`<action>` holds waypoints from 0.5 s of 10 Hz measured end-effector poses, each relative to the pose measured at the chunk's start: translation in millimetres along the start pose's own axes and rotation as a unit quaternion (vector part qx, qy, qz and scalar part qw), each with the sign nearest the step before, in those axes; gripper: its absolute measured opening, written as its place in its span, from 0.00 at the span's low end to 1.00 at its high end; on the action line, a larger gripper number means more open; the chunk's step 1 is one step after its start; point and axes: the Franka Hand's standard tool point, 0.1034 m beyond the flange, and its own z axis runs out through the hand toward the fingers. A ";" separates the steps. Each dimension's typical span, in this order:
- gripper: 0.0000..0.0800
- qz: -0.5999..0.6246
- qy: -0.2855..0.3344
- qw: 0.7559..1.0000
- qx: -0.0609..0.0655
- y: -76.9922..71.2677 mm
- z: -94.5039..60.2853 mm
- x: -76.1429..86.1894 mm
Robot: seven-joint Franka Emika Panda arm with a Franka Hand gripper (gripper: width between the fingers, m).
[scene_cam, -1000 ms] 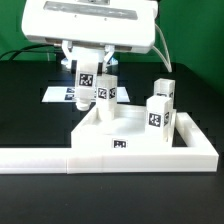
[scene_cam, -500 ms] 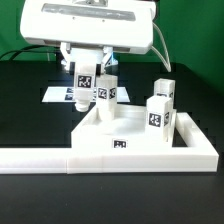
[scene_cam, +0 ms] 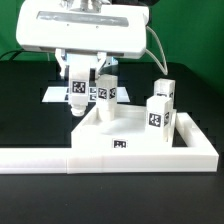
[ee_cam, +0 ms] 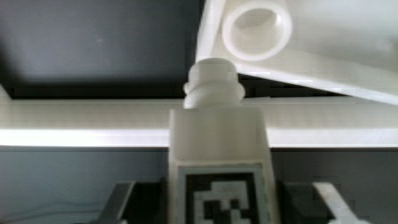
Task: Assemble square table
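Note:
The white square tabletop (scene_cam: 125,135) lies against the corner of the low white wall. My gripper (scene_cam: 80,80) is shut on a white tagged leg (scene_cam: 78,92), held upright just off the tabletop's near corner at the exterior view's left. In the wrist view the leg (ee_cam: 217,150) fills the space between my fingers (ee_cam: 134,200), its threaded peg (ee_cam: 212,78) pointing away. A round hole (ee_cam: 254,30) in the tabletop (ee_cam: 320,55) lies beside the peg, not under it. Three more legs (scene_cam: 106,95) (scene_cam: 163,94) (scene_cam: 156,113) stand on the tabletop.
The L-shaped white wall (scene_cam: 100,158) runs along the front and the exterior view's right of the tabletop. The marker board (scene_cam: 55,96) lies flat behind the held leg. Black table surface surrounds everything.
My gripper has shifted with the leg toward the exterior view's left and slightly down. The tabletop and the standing legs have not moved.

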 end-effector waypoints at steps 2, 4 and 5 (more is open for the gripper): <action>0.36 0.006 -0.001 1.000 0.008 -3.2 1.3 0.5; 0.36 0.008 0.001 1.000 0.013 -6.3 1.2 2.7; 0.36 0.008 0.001 1.000 0.013 -5.9 1.3 2.5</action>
